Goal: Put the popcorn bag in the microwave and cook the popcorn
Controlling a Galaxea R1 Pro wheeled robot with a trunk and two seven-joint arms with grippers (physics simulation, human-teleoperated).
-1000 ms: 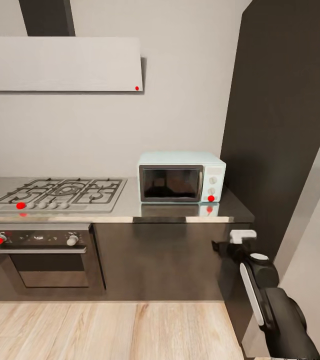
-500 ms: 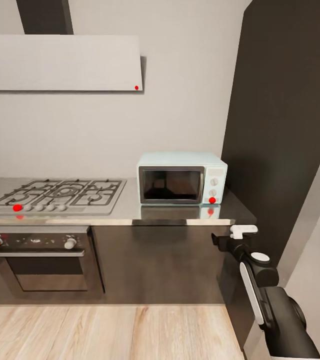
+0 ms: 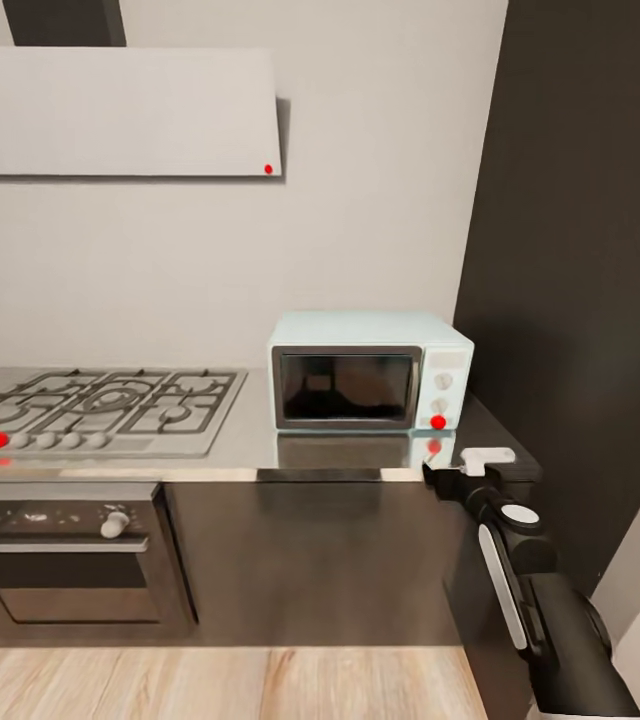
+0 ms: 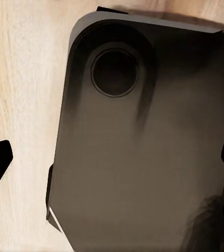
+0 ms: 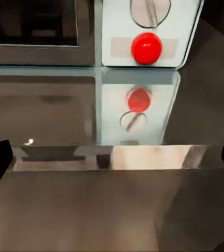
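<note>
Here we see the pale blue microwave (image 3: 370, 370), dark door shut, at the countertop (image 3: 240, 440) right end; right gripper (image 3: 460, 470) jaws spread, left gripper's likewise.

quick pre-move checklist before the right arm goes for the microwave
1. Microwave in view on the countertop: ok.
2. Microwave door shut, must open first: not ok.
3. Right gripper at the counter's front edge, below the red button: ok.
4. Right gripper fingers spread and empty in the wrist view: ok.
5. Popcorn bag located: not ok, not seen on the visible countertop.
6. Popcorn bag already inside the microwave: cannot tell, glass too dark.
</note>
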